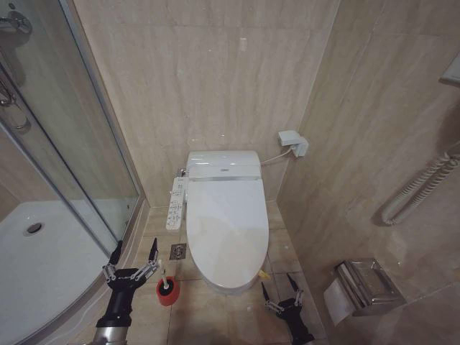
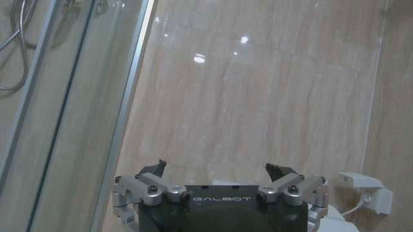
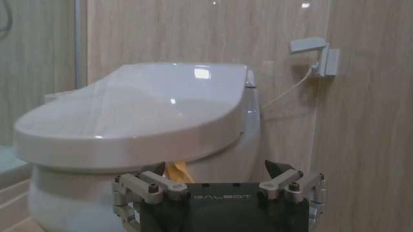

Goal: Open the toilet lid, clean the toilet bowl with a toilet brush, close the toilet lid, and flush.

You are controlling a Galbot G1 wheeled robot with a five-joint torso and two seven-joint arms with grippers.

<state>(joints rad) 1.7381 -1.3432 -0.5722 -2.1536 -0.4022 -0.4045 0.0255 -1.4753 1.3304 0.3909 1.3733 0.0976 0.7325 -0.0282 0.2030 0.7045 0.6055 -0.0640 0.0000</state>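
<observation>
The toilet lid (image 1: 226, 230) is down, a smooth white oval with a small yellow tag (image 1: 264, 274) at its front right edge. It covers the toilet bowl, whose white outer wall (image 3: 65, 198) shows beneath the lid (image 3: 135, 111) in the right wrist view. The toilet brush (image 1: 167, 284) stands in its red cup holder (image 1: 166, 295) on the floor, left of the bowl's front. My left gripper (image 1: 134, 253) (image 2: 215, 164) is open just left of the holder. My right gripper (image 1: 279, 287) (image 3: 215, 165) is open and empty, low at the bowl's front right near the tag (image 3: 177, 170).
A glass shower door (image 1: 86, 158) and white shower tray (image 1: 43, 266) close off the left. A control panel (image 1: 175, 203) juts from the toilet's left side and a floor drain (image 1: 178, 251) lies beside it. The right wall carries a socket (image 1: 293, 142), coiled hose (image 1: 424, 188) and paper holder (image 1: 363, 287).
</observation>
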